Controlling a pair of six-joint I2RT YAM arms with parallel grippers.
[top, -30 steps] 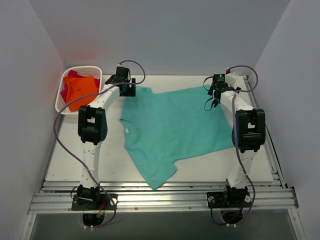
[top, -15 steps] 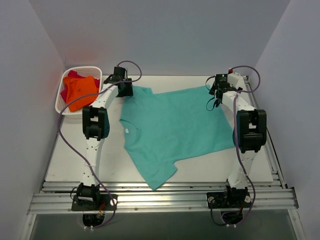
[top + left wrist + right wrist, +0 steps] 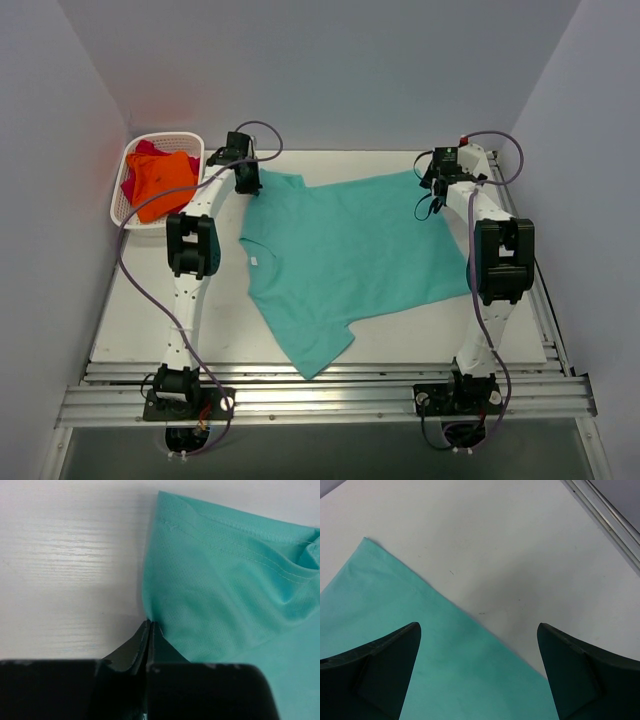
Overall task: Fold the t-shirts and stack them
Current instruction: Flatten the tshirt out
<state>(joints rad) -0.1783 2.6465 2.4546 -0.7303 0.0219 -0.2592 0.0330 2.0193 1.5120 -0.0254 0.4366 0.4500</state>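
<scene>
A teal t-shirt (image 3: pixel 350 250) lies spread flat across the table, with one sleeve at the far left and its hem at the far right. My left gripper (image 3: pixel 248 180) (image 3: pixel 149 623) is down at that far-left sleeve (image 3: pixel 215 590), its jaws shut and pinching the sleeve's edge at their tips. Over the shirt's far-right corner hangs my right gripper (image 3: pixel 432 203) (image 3: pixel 477 625), open, with the teal hem (image 3: pixel 395 645) and bare table between its fingers. An orange t-shirt (image 3: pixel 160 180) lies crumpled in the basket on top of a magenta-red t-shirt (image 3: pixel 140 150).
The white lattice basket (image 3: pixel 118 205) stands at the far left corner against the left wall. A metal rail (image 3: pixel 605 515) runs along the table's right edge, close to my right gripper. White walls close in the back and both sides.
My left gripper has closed from wide open onto the sleeve edge, moving slightly down. The right gripper stayed open, drifting a little to the right.
</scene>
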